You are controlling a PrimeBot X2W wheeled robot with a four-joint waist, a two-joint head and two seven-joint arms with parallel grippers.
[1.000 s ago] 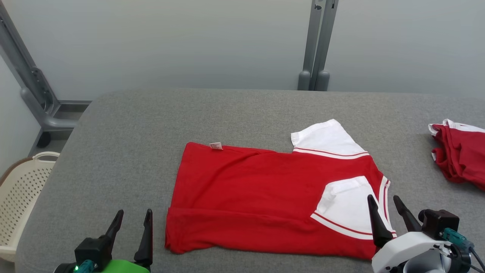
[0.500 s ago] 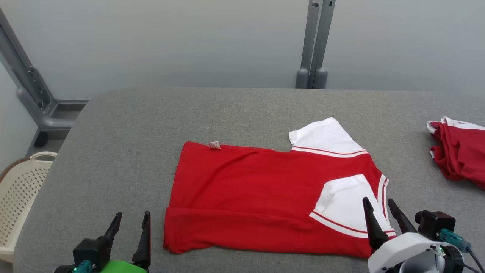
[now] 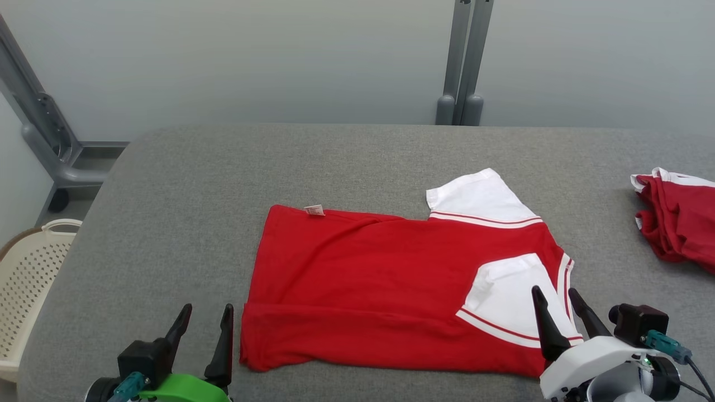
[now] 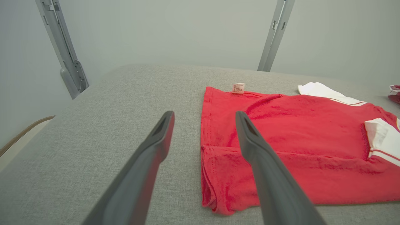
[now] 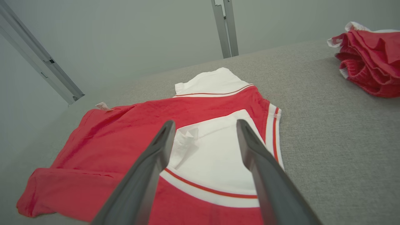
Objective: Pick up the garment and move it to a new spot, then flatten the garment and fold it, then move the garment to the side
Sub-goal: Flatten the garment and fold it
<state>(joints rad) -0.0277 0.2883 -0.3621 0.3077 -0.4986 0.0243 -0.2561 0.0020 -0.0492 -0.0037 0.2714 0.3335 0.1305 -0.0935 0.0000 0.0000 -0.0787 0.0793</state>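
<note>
Presently both claws stand with fingers apart, holding nothing. The left claw (image 3: 207, 307) hovers just left of the near-left hem corner; the right claw (image 3: 553, 290) is above the white sleeve turned in at the near right. The red garment (image 3: 380, 279) lies flat mid-counter (image 3: 335, 162), its far sleeve not yet folded. Judged: folding is under way. The next move calls for both claws to take matching edge points and carry them over evenly
</note>
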